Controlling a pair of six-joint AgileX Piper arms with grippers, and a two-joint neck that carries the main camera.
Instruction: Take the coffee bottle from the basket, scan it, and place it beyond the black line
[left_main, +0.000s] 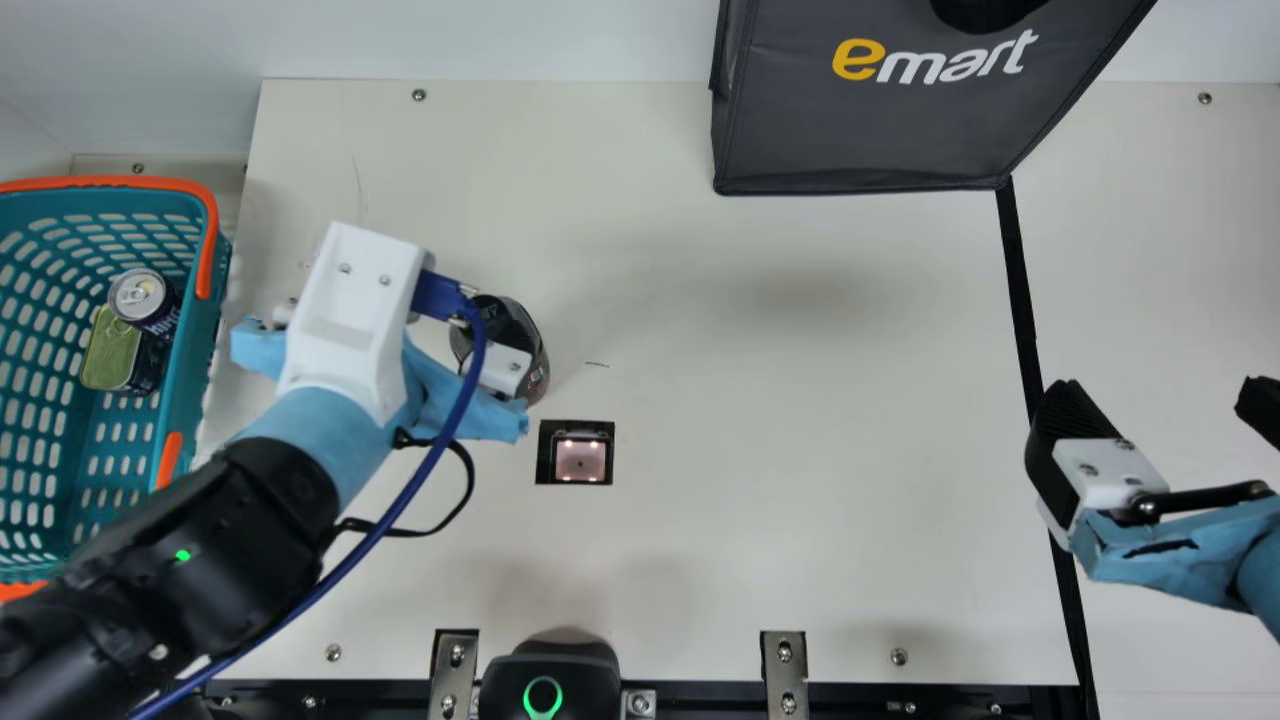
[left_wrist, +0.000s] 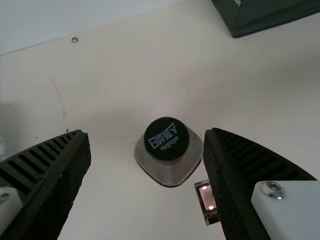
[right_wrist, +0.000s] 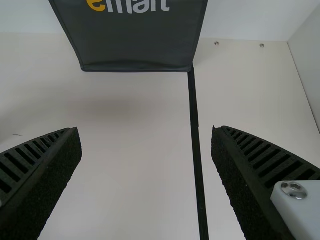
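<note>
- The cream worktop meets a pale wall along its far side.
- A dark shopping bag stands at the far side, right of centre.
- From the bag's near right corner, the black line runs towards the near side.
- At the left, the teal basket with orange handles holds an upright can and a green-topped tin.
- A scanner window, lit from within, sits in the worktop left of centre.
- The coffee bottle, black cap up, is upright on the left part of the worktop, farther away than the scanner window and left of the black line.
- The left gripper is over the bottle, its fingers wide on either side; one is clear of it, the other so close that contact cannot be told.
- The right gripper hangs over the black line at the right, fingers wide, holding nothing.
- A black device with a green ring sits at the near edge.
</note>
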